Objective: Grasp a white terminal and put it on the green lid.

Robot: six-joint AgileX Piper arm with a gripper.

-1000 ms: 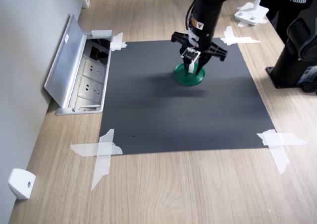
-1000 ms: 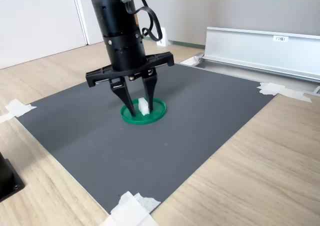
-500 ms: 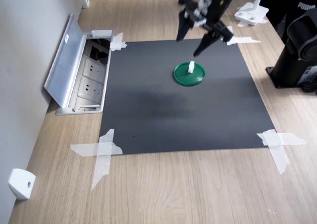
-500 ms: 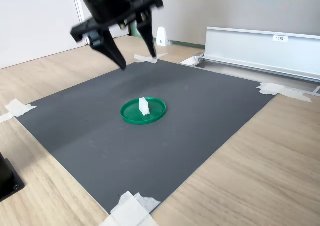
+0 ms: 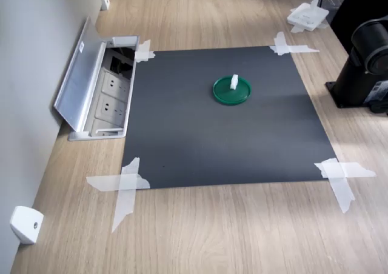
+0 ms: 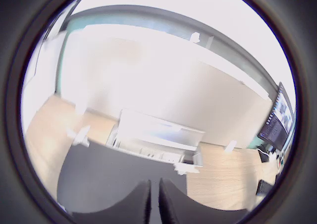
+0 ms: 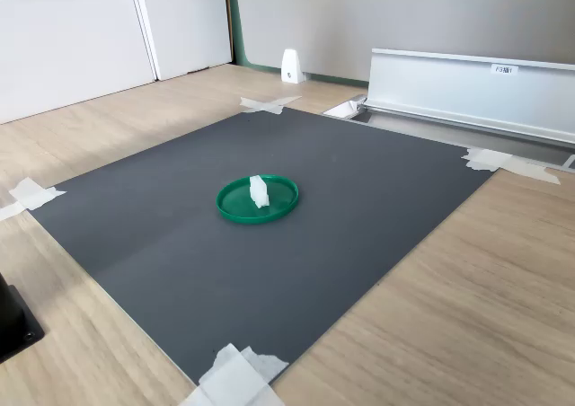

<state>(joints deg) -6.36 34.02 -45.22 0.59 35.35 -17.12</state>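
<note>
The green lid (image 5: 231,90) lies flat on the black mat in both exterior views, toward the mat's far side in the first exterior view. The white terminal (image 5: 234,82) stands upright on the lid, also clear in the second exterior view as the white terminal (image 7: 259,191) on the green lid (image 7: 257,199). No gripper appears in either exterior view. Only the wrist view shows my gripper (image 6: 155,204): its two dark fingers (image 6: 138,204) sit close together with a thin slit between them and nothing held. That camera faces the wall and socket box, high above the mat.
The black mat (image 5: 224,134) is taped at its corners to a wooden table. An open metal socket box (image 5: 100,92) lies along the first exterior view's left. A black arm base (image 5: 364,68) stands at that view's right, and a white base with a stem (image 5: 308,13) at the far right corner.
My gripper opened off the terminal, rose away from the lid and left both exterior views. Its fingers, spread wide half a second ago, are now together. The terminal stayed on the lid.
</note>
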